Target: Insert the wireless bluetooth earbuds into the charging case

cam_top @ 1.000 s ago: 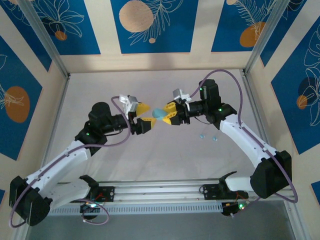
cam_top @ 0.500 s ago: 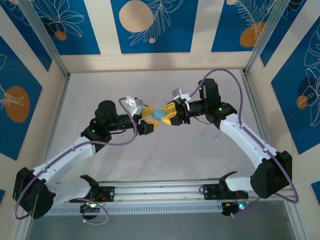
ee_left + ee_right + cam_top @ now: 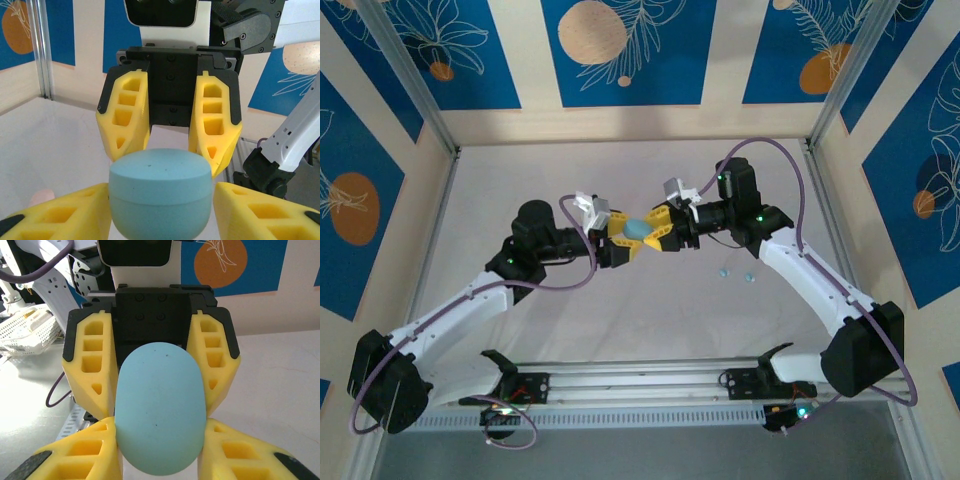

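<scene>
Case of pebble-shaped light blue plastic (image 3: pixel 638 229) sits clenched in my right pincer (image 3: pixel 650 230), aloft, likely for opening. My left pincer (image 3: pixel 624 236) flanks it; whether gripping, I cannot tell.

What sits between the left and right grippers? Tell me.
The light blue charging case, clamped in the right gripper, left gripper around it; top view.

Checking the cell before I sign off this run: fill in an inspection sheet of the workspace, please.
Surface: pale table, no marks seen.
Job's things: light blue charging case between both grippers; two tiny blue earbuds on the table by the right arm.
Clutter: blurred pink thing on the table, not identifiable.
Grippers: right gripper shut on the case; left gripper flanks it, grip unclear.
Cables: purple cable loops along each arm.
Surroundings: blue leaf-patterned wall panels, aluminium frame posts.
</scene>
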